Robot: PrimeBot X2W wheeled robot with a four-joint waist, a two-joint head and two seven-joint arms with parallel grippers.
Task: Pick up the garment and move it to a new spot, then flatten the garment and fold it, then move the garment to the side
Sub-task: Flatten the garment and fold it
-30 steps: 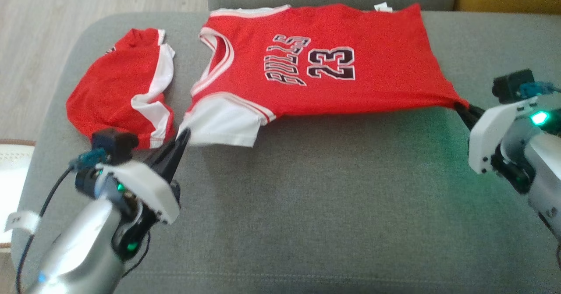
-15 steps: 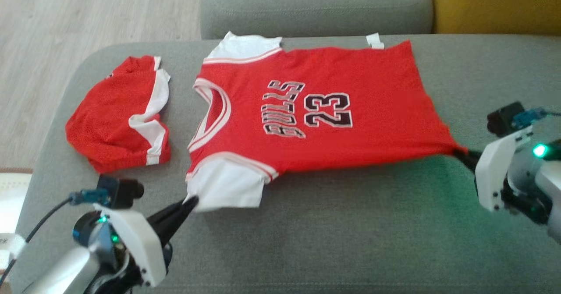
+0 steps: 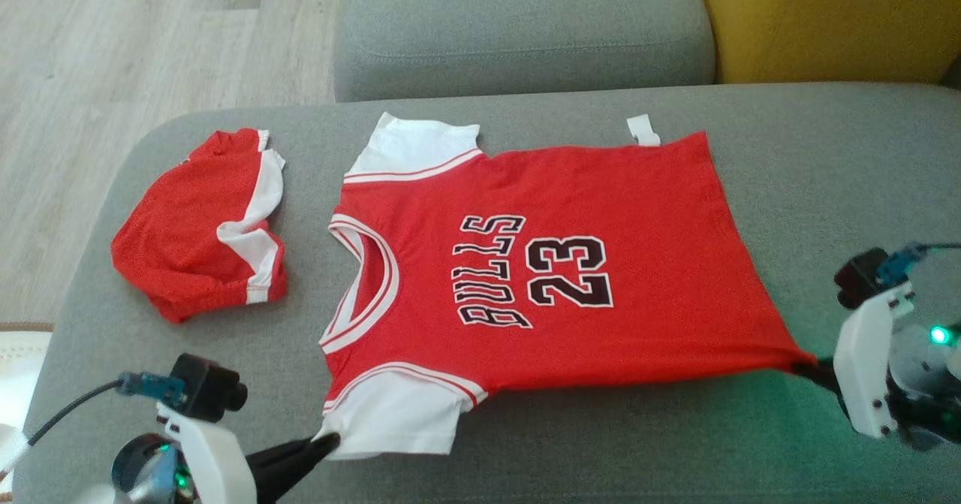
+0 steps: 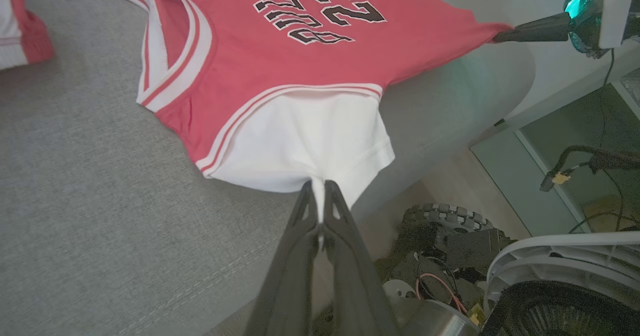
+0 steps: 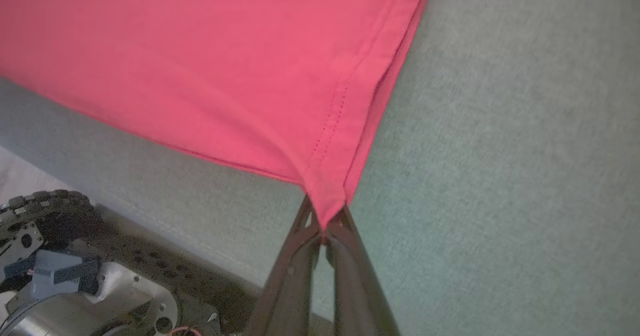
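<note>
The garment (image 3: pixel 540 264) is a red jersey with white sleeves and "BULLS 23" in black, spread face up across the grey sofa seat (image 3: pixel 601 444), collar to the left. My left gripper (image 3: pixel 324 439) is shut on the edge of its near white sleeve (image 4: pixel 310 140), fingertips pinching the cloth (image 4: pixel 319 186). My right gripper (image 3: pixel 812 363) is shut on the near hem corner (image 5: pixel 325 211), which is pulled to a taut point. The garment (image 5: pixel 210 65) stretches between the two grippers.
Red shorts with white trim (image 3: pixel 199 226) lie crumpled on the seat, left of the jersey. The sofa backrest (image 3: pixel 518 31) and a yellow cushion (image 3: pixel 826 16) stand behind. Wooden floor (image 3: pixel 112 53) lies to the left. The robot's wheeled base (image 4: pixel 450 246) sits below the seat's front edge.
Both grippers have drawn the jersey toward the near edge of the seat, still pinching sleeve and hem corner. The far sleeve has come flat into sight. The head camera has also tilted.
</note>
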